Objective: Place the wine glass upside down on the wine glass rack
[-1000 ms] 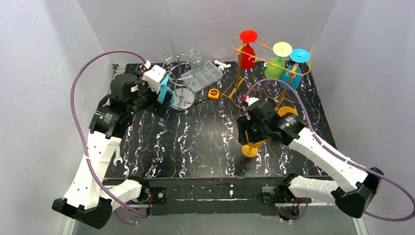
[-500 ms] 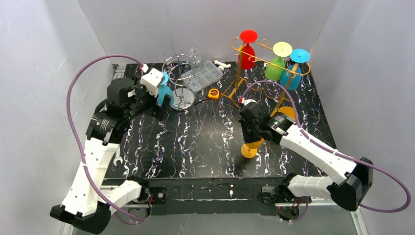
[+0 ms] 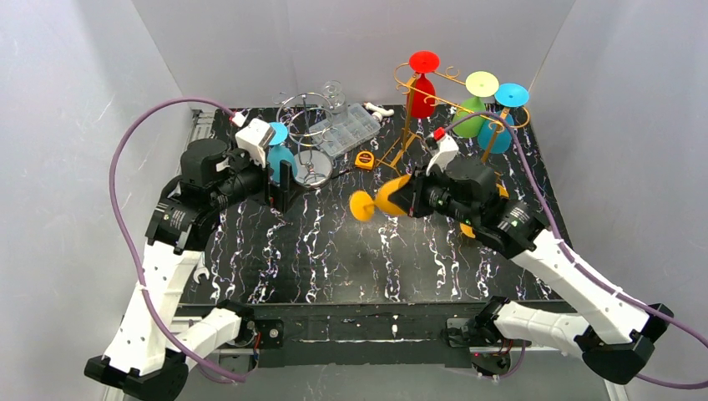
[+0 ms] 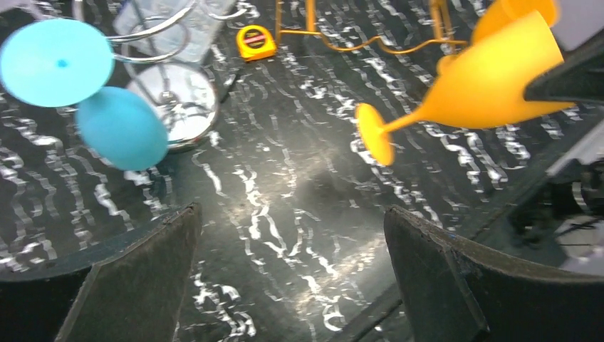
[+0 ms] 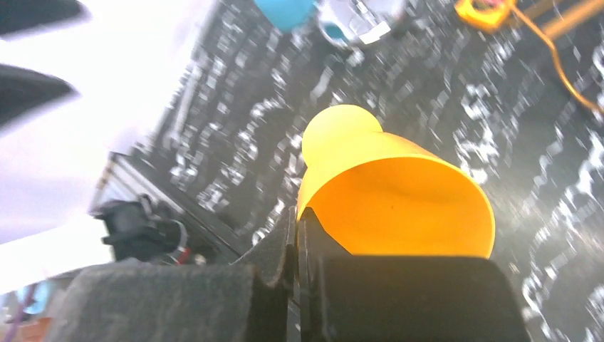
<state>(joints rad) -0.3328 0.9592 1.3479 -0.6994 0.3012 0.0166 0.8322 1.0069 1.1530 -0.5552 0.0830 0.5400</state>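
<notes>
- The gold wire wine glass rack (image 3: 415,125) stands at the far side of the black marbled table (image 3: 334,251). A red plastic glass (image 3: 422,93), a green plastic glass (image 3: 468,125) and a blue plastic glass (image 3: 499,134) hang from it foot up.
- The orange plastic wine glass (image 3: 384,199) is off the table, lying sideways in the air just in front of the rack's base. Its round foot points away from the rack.
- The right gripper (image 5: 297,231) pinches the bowl of the orange glass at the rim, with only the thin wall between its fingers.
- The left gripper (image 4: 292,221) hangs well to the left of the rack, fingers spread wide with nothing between them.
- A teal plastic wine glass (image 4: 121,127) lies tilted, well left of the rack and close to the left gripper.
- A yellow tape measure (image 3: 364,159) lies just beside the rack's left foot.
</notes>
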